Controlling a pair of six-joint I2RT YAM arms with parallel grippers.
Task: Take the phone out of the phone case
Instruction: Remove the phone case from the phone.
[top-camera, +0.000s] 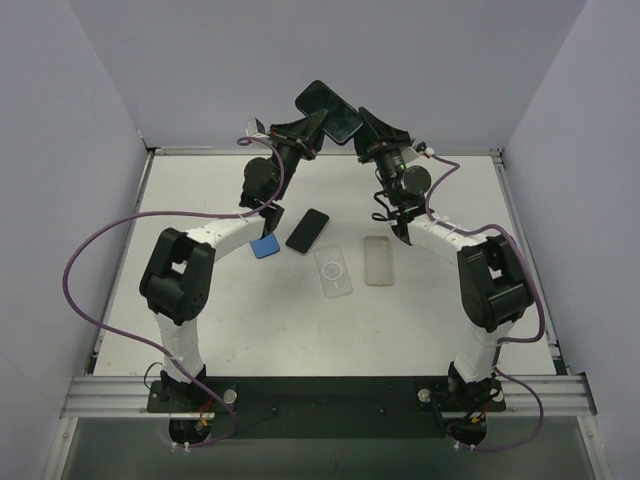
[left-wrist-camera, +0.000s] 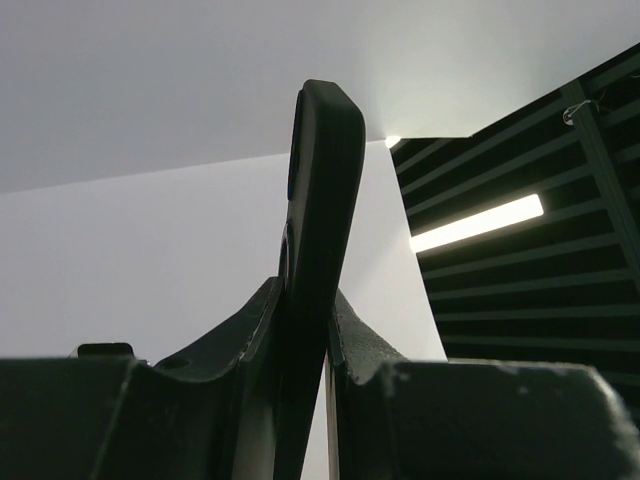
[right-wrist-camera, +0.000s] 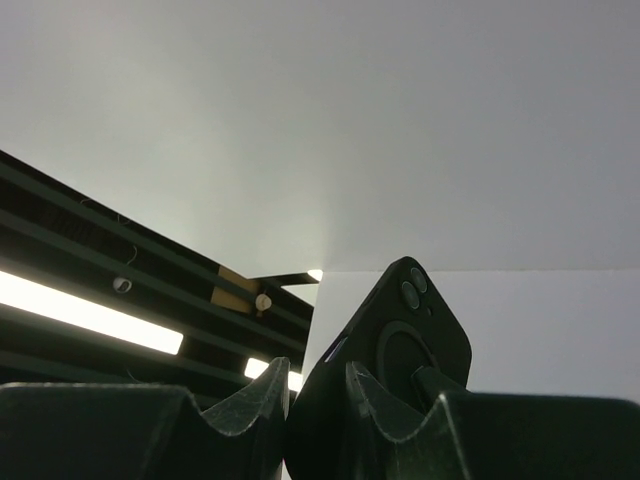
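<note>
Phone (top-camera: 333, 111), cased, hangs high above the table (top-camera: 200, 300), pinched between left gripper (top-camera: 308, 128) and right gripper (top-camera: 366, 128). Left wrist: fingers (left-wrist-camera: 240, 335) clamp tight on the black case (left-wrist-camera: 325, 200), seen edge-on and upright. Right wrist: fingers (right-wrist-camera: 390, 405) close on its back, camera lenses (right-wrist-camera: 411, 290) visible.

Phone case (top-camera: 328, 110) aloft; below: spare phone (top-camera: 307, 231), block (top-camera: 265, 247), clear case (top-camera: 334, 271), pink case (top-camera: 377, 260).

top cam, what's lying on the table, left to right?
small blue item → black phone → clear case with a ring → pinkish case. The dark cased phone is held up in the air, so it is left out.
</note>
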